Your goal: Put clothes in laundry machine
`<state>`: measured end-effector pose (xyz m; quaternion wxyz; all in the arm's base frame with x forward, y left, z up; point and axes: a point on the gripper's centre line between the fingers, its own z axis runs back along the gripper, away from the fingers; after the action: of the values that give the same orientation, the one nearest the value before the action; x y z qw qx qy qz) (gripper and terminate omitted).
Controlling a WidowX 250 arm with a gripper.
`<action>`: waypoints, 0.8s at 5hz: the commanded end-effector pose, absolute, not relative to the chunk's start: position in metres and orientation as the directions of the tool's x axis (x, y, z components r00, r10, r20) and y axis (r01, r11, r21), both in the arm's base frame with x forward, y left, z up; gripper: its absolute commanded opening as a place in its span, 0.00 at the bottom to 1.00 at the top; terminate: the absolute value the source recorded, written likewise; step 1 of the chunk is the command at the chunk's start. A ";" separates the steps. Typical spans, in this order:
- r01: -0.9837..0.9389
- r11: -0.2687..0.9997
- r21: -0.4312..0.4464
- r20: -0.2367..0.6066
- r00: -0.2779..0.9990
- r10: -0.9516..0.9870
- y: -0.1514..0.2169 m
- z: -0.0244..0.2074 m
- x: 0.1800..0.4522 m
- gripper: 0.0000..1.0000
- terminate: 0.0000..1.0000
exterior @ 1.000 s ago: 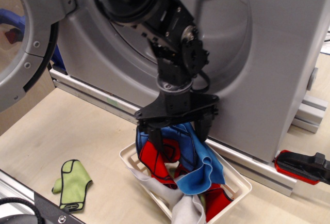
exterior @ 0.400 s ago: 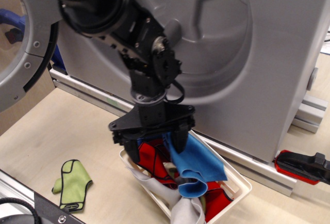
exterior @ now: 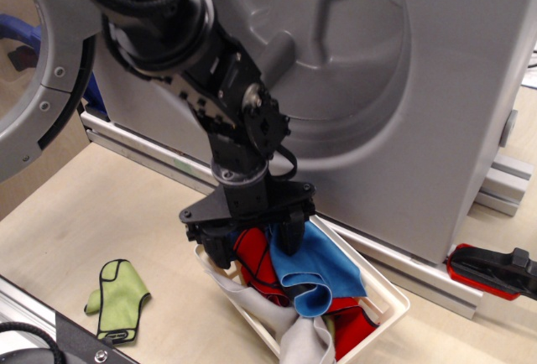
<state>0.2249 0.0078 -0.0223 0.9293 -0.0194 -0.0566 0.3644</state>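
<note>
My gripper (exterior: 252, 247) reaches down into the white lattice basket (exterior: 391, 299). Its two black fingers stand wide apart on either side of a red cloth with dark trim (exterior: 256, 262). A bright blue cloth (exterior: 320, 265) lies just right of the right finger (exterior: 290, 236). A light grey cloth (exterior: 302, 343) hangs over the basket's front rim. A lime green cloth (exterior: 117, 297) lies on the table at the lower left. The light-grey laundry machine (exterior: 436, 87) stands behind, its round door (exterior: 38, 70) open at the upper left. The drum opening is partly hidden by my arm.
An aluminium rail (exterior: 143, 146) runs along the machine's base. A red and black clamp (exterior: 495, 270) lies at the right edge. A metal rail with a black cable (exterior: 33, 330) runs along the front left corner.
My arm has swung left and dropped lower into the basket. The blue cloth still lies beside the right finger.
</note>
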 end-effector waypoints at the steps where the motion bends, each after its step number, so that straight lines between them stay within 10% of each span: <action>1: -0.617 0.777 -0.128 0.091 0.772 0.629 0.003 -0.023 0.235 1.00 0.00; 2: -0.622 0.775 -0.113 0.080 0.771 0.631 0.010 -0.030 0.234 0.00 0.00; 4: -0.586 0.806 -0.087 0.122 0.796 0.592 0.018 -0.027 0.232 0.00 0.00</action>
<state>0.2192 0.0176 -0.0394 0.9489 -0.0190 -0.0501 0.3110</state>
